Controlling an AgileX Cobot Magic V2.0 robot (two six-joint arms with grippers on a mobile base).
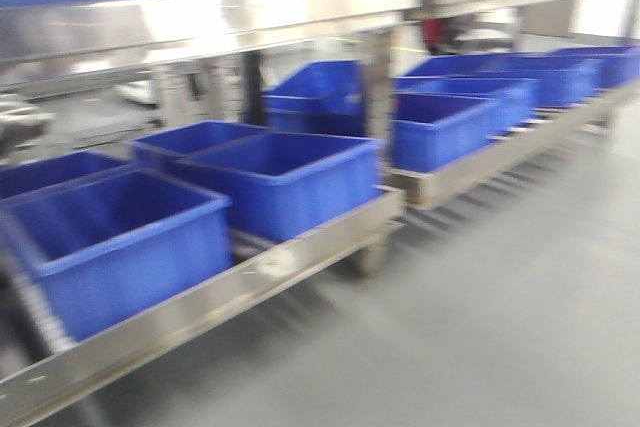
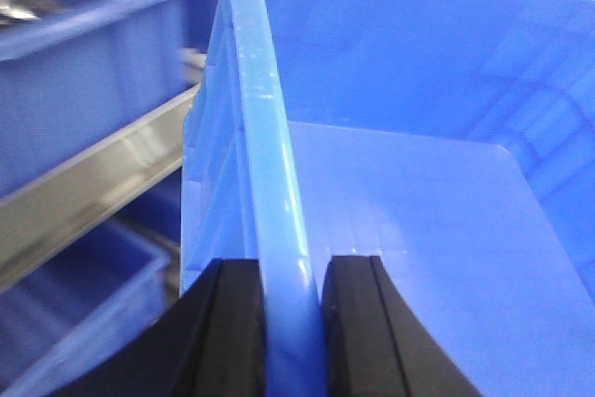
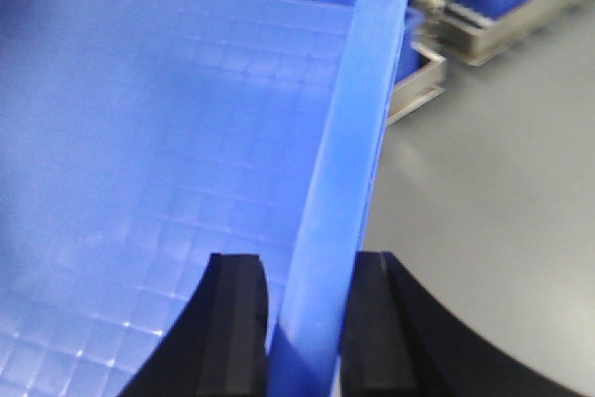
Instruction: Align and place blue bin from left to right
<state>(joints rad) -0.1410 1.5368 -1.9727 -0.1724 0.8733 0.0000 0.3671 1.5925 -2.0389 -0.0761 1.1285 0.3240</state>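
**Desk:** The left gripper is clenched on a rim of the large rectangular bright-blue plastic bin, beside the steel rack. The right gripper pinches another rim above the grey floor.

**Editor:** The bin is empty and looks stiff, probably light but glossy. The rims seem the surest holds.

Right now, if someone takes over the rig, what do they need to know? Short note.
Left gripper: shut on one side rim of the blue bin.
Right gripper: shut on the opposite side rim.
Bin: empty, held between both arms. Whether it rests on anything is not visible.
Done: two-handed grasp.
Left: set it on the steel rack in line with the other bins, then release.
The front view is blurred.
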